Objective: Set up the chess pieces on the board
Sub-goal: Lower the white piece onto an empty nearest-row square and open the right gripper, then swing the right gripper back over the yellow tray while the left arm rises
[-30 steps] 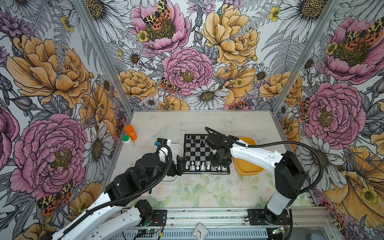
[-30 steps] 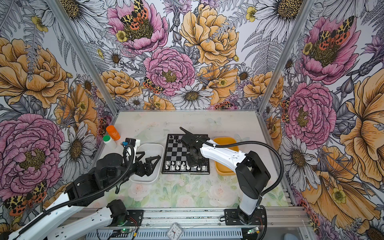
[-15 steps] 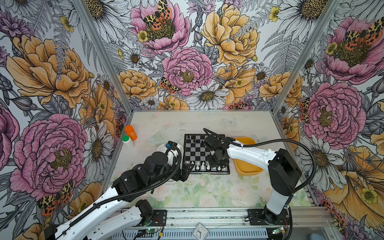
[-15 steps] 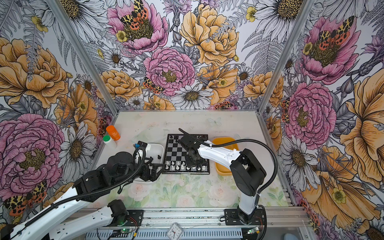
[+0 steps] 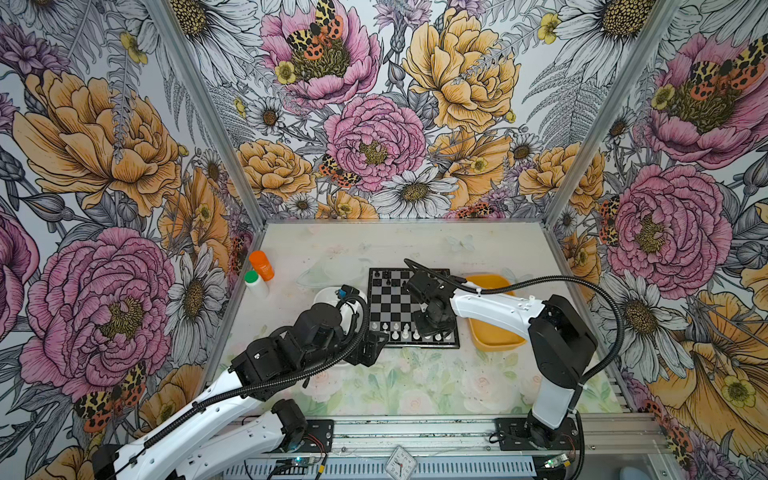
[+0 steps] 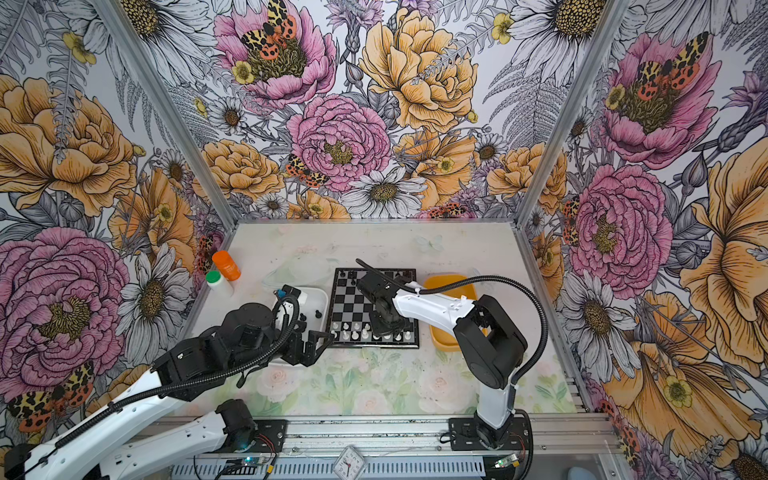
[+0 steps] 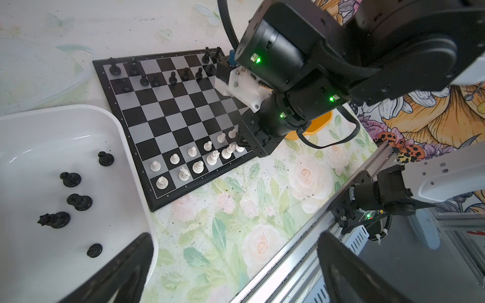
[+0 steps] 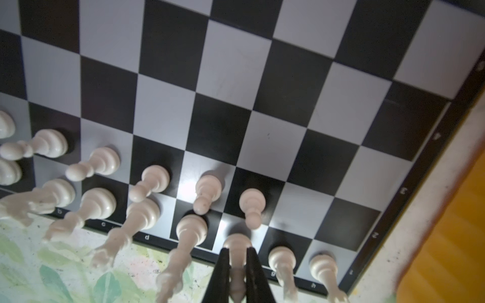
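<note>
Right jaws tight on white piece [image 8: 237, 246]

A floral-print table [image 5: 415, 386] carries the board [image 5: 390, 299], flanked in both top views by a white tray [image 6: 320, 299] and a yellow tray [image 5: 494, 337]; an orange bottle [image 5: 262, 265] and a green-capped white bottle [image 5: 254, 284] stand near the left wall.

Place: robot lab test booth | 9, 12, 3 o'clock: floral-printed wall panels [image 5: 374, 124] in aluminium posts [image 5: 203, 108] | centre: flower-print tabletop [image 5: 415, 386] | 6 o'clock: aluminium rail [image 5: 415, 434] carrying two robot-arm bases [image 5: 536, 432], small clock [image 5: 400, 462]
</note>
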Controlling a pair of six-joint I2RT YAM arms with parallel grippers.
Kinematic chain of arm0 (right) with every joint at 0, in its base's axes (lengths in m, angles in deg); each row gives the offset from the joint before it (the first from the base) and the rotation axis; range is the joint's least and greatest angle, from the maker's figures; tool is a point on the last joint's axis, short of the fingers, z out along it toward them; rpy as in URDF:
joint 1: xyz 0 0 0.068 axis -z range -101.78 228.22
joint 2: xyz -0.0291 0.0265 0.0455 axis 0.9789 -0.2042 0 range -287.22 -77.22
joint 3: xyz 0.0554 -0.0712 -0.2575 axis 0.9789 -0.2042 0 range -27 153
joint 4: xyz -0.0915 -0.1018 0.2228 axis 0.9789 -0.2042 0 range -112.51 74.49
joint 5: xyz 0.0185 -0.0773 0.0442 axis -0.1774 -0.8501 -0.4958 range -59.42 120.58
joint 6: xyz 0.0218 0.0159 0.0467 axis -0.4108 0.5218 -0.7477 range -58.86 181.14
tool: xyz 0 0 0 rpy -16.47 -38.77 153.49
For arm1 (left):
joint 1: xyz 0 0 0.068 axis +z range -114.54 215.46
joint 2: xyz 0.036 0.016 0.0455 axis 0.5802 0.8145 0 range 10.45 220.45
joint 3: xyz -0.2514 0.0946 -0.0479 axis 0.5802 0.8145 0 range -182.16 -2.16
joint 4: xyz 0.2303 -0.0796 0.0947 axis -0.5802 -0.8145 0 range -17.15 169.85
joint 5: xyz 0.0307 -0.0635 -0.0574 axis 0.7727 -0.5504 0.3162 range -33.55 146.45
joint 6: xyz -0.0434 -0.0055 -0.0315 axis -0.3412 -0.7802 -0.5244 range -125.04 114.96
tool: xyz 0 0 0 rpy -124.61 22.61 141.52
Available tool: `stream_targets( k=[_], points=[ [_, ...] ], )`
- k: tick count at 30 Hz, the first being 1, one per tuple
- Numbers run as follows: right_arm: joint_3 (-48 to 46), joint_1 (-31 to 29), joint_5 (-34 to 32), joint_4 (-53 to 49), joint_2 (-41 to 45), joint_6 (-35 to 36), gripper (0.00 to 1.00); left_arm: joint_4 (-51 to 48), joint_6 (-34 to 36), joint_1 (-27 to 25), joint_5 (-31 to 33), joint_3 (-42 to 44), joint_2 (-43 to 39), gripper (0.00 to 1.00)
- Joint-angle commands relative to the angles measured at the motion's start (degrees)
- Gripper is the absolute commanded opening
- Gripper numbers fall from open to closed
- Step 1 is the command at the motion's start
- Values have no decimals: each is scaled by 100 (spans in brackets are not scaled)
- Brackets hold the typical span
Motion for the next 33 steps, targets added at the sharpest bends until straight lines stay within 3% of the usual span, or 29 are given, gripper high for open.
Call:
stream_targets(
  k=[1,21,27,33],
  points=[
    [-34,-40,-30,80,-87,-47,10,-58,3,-46,-79,-104,-62,99],
    [163,-31,-65,45,223,86,28,-57,143,-46,6,-266,139,99],
    [560,176,-97,-159,469,246,36,-56,349,-32,101,-488,356,99],
    [974,571,-177,-475,735,400,38,61,786,132,26,-786,791,99]
  ],
)
